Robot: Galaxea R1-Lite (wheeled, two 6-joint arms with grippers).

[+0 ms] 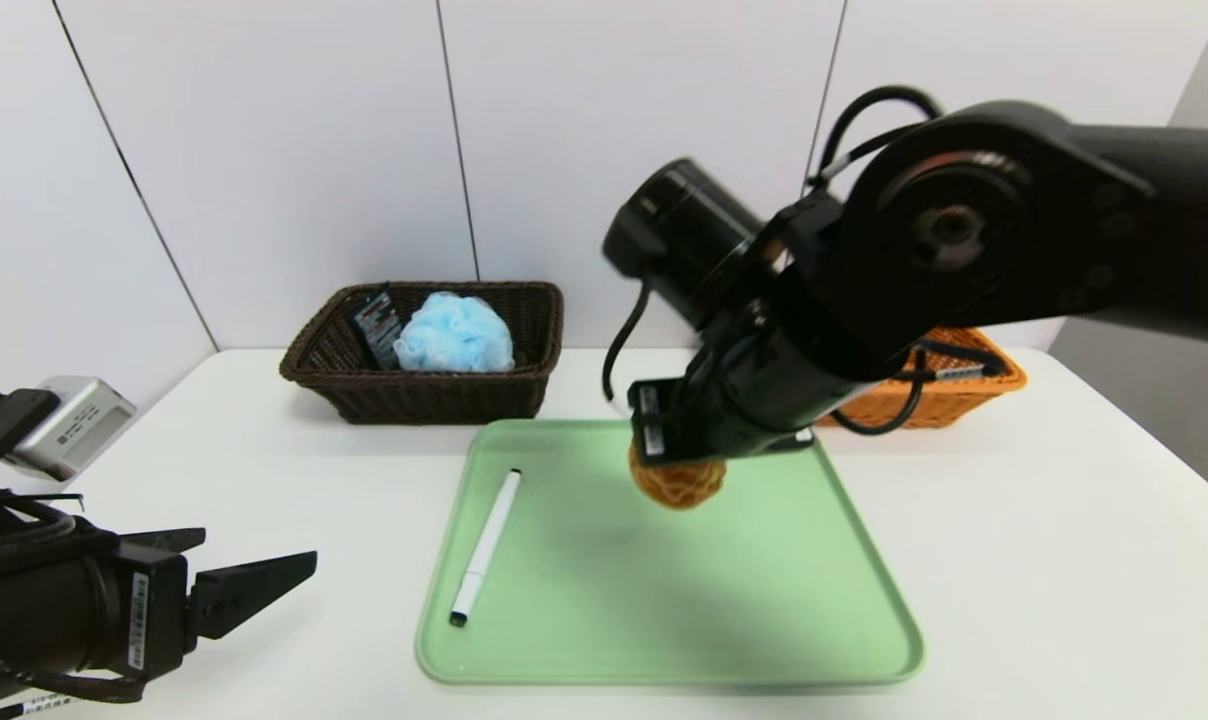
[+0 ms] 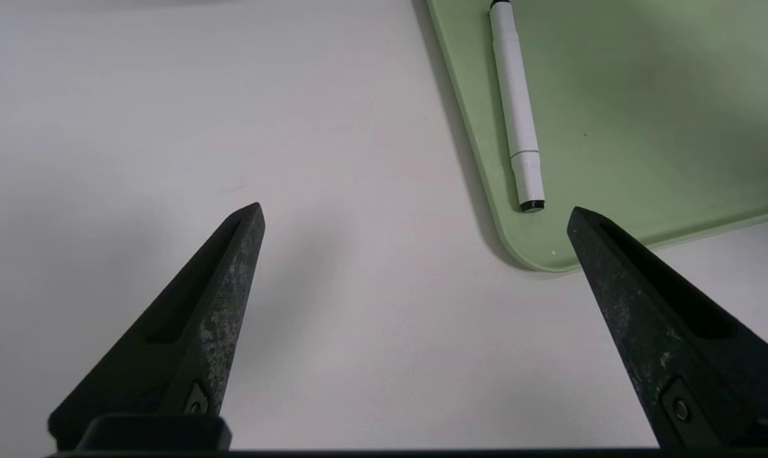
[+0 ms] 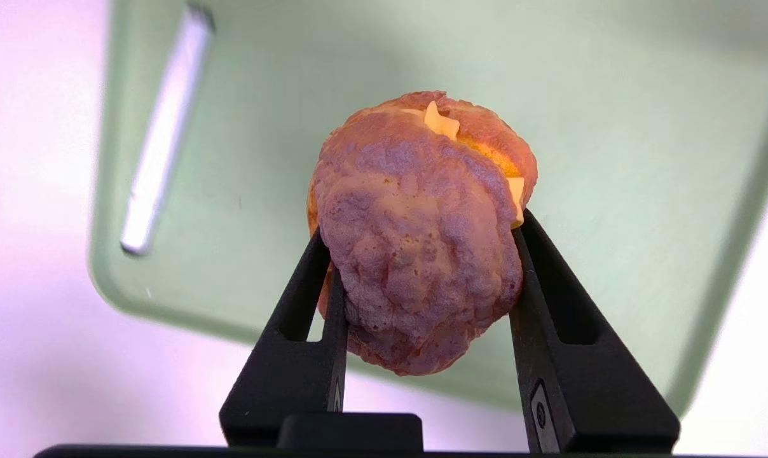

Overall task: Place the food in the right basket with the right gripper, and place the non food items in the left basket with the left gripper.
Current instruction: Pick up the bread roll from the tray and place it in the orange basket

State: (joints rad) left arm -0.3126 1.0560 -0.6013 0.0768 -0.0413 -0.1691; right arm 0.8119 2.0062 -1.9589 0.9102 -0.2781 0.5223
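Right gripper (image 3: 422,280) is clamping a browned pastry (image 3: 419,235) with pale yellow filling showing at its seam — fingers (image 3: 308,318) pressing in on both sides, the pastry bulging out past the tips. In the head view the pastry (image 1: 677,482) is hanging clear above the far part of the green tray (image 1: 664,600), not touching it. Left gripper (image 2: 416,235) is sitting low at the robot's left over bare table, fingers (image 2: 219,299) spread wide, holding nothing, near the tray's (image 2: 644,95) near-left corner. A white marker (image 1: 485,547) is lying on the tray's left part, roughly parallel to the left rim, black tip toward the robot; it also shows in the left wrist view (image 2: 516,108). Dark brown wicker basket (image 1: 424,395) is standing behind the tray to the left, holding a blue mesh sponge (image 1: 454,335) and a dark packet (image 1: 376,325) leaning at its left end. Orange wicker basket (image 1: 964,395) is standing behind the tray to the right — mostly hidden by the right arm, contents not visible. Surface is a white table (image 1: 1064,560); white panelled wall behind.
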